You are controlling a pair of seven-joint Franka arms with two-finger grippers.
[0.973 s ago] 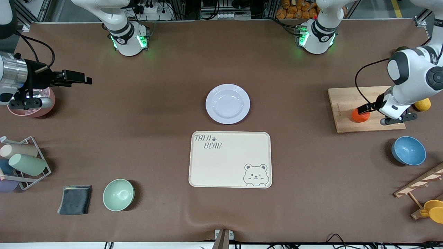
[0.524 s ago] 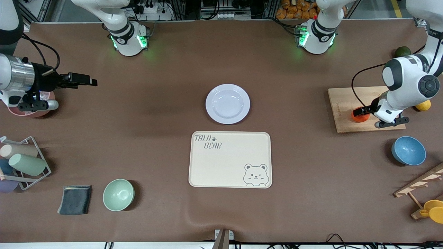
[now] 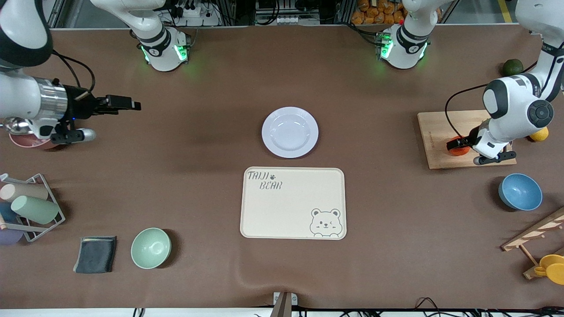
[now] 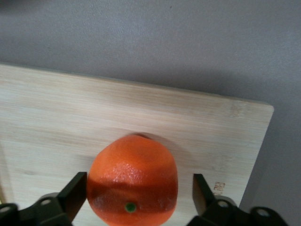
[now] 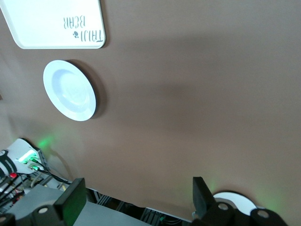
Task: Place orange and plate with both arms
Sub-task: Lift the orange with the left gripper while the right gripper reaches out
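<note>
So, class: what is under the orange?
The orange sits on a wooden cutting board, between the open fingers of the left gripper. The board lies on the brown table. The patch of board right beneath the fruit is covered. The right gripper waits elsewhere, open.

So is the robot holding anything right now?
Not yet. The left gripper is open around the orange on the cutting board; the right gripper is empty.

Bare tabletop lies open between the plate [image 3: 290, 132] and the cutting board [image 3: 445, 132]; the bear-printed tray [image 3: 293, 203] sits just nearer the camera than the plate. The left gripper [image 4: 137, 197] straddles the orange [image 4: 132, 180] with a gap at one finger; the lemon [image 3: 539, 133] and blue bowl [image 3: 520, 191] crowd the board.
</note>
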